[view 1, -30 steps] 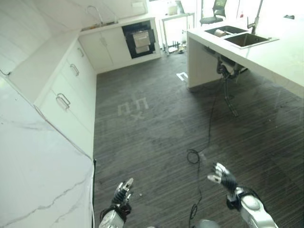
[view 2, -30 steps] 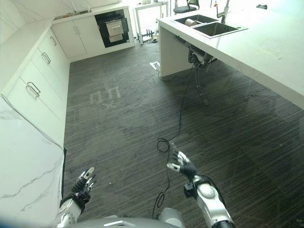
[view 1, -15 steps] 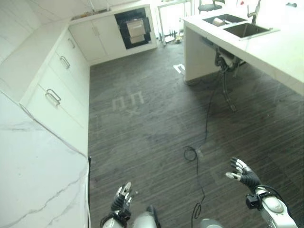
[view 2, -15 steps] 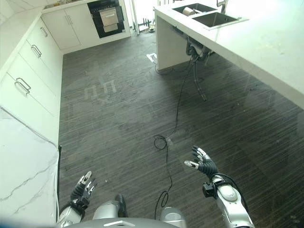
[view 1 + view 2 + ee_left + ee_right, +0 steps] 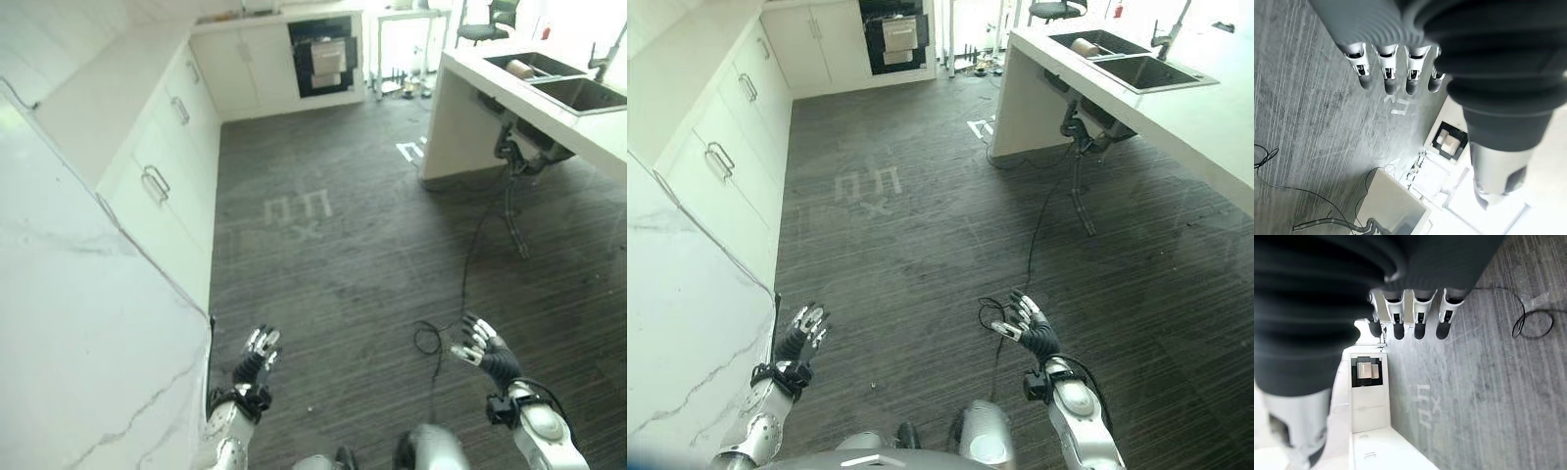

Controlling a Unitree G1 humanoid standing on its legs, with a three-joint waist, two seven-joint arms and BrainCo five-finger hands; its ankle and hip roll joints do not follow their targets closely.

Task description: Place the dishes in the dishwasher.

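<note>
left hand (image 5: 257,360) spread, empty | right hand (image 5: 484,349) spread, empty | dishwasher (image 5: 327,62) dark-fronted, far wall

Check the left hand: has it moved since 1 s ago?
Yes. The left hand has come forward, closer to the near corner of the marble counter than before. The camera shifted too, so how far is uncertain.

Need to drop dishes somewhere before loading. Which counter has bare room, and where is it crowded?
The white counter by the left hand is bare along its length. The island counter ahead of the right hand is bare on the near side of the sink, which takes up its far end.
</note>
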